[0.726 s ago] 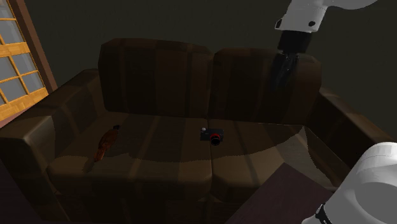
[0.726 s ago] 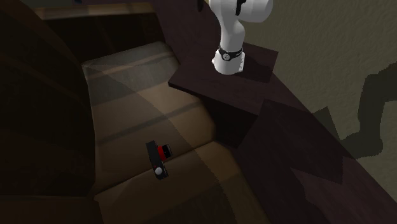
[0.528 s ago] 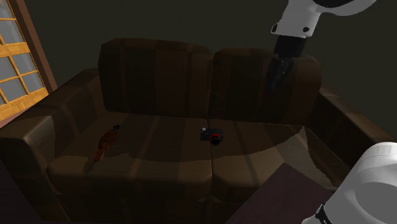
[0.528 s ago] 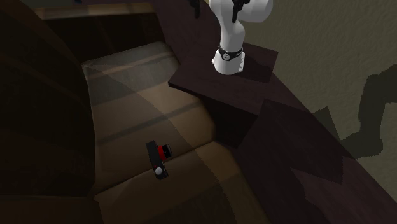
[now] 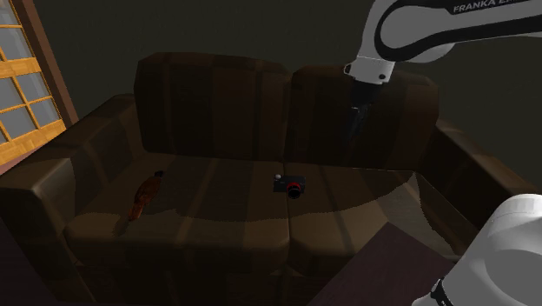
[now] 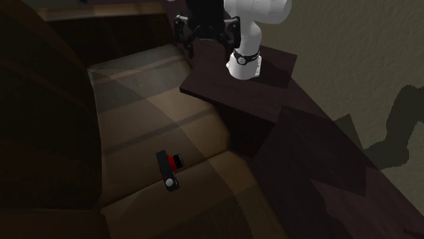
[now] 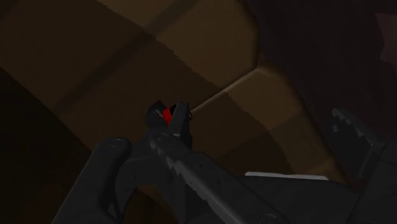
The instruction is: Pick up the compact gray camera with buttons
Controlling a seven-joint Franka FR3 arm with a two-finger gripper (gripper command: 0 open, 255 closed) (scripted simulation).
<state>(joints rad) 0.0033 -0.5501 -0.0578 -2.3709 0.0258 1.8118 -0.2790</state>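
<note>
Dim interior with a dark brown two-seat sofa [image 5: 217, 104] serving as the work surface; an orange-framed window [image 5: 22, 87] stands at the shoulder view's left edge. Task object: the compact camera [image 5: 290, 186], drawn with a dark body, a red patch and a pale round knob, lies on the seat across the seam between the two cushions, partly on each and towards the backrest. In the second exterior view the camera [image 6: 168, 170] rests on the lit seat [image 6: 149, 88], well apart from the dark stand [image 6: 272, 68] that carries the arm's base. A reddish-brown elongated object [image 5: 142, 198], too dim to identify, lies on the shoulder view's left-hand cushion, well apart from the camera. The white arm [image 5: 417, 30] reaches in from the shoulder view's upper right, and the black end effector [image 5: 352, 135] hangs in front of the right backrest, above and to the right of the camera and clear of it. In the wrist view the end effector [image 7: 248, 130] is spread wide with nothing between its serrated fingers [image 7: 356, 137]; the camera [image 7: 167, 118] appears on the cushions beyond, next to one fingertip.
</note>
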